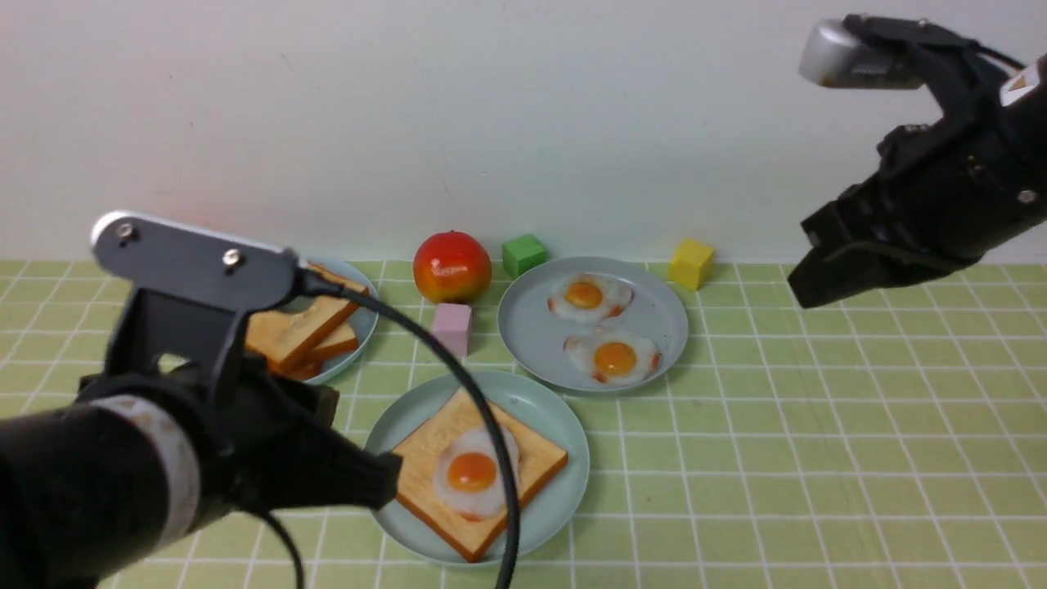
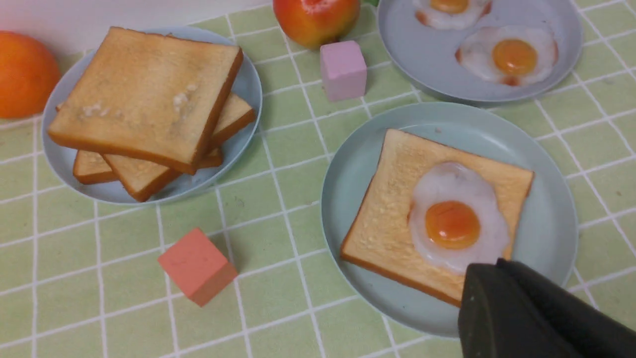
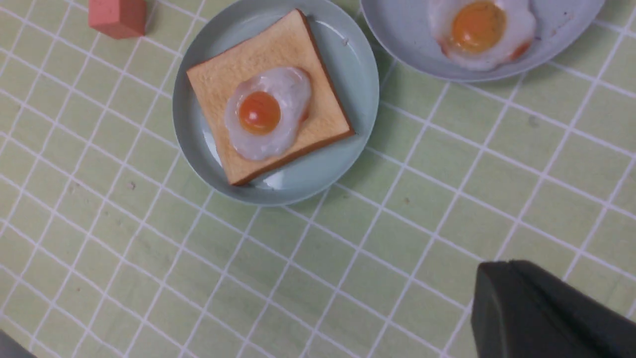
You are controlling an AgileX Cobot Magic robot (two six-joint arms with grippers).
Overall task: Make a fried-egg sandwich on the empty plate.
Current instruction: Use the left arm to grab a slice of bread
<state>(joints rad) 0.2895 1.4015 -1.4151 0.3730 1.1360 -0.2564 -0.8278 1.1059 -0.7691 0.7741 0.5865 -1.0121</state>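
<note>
Sitting on the mint-green plate near the table's front was 1 toast slice with 1 fried egg on top. The left gripper hung by the plate's left rim, jaws pressed together and empty. The right gripper was raised well off to the right, also closed on nothing.

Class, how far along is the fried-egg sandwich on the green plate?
Done: one toast slice lies on the green plate with a fried egg on top. In hand: nothing; the left gripper and right gripper are shut and empty. Still to do: a top slice from the toast stack on the grey-blue plate.
</note>
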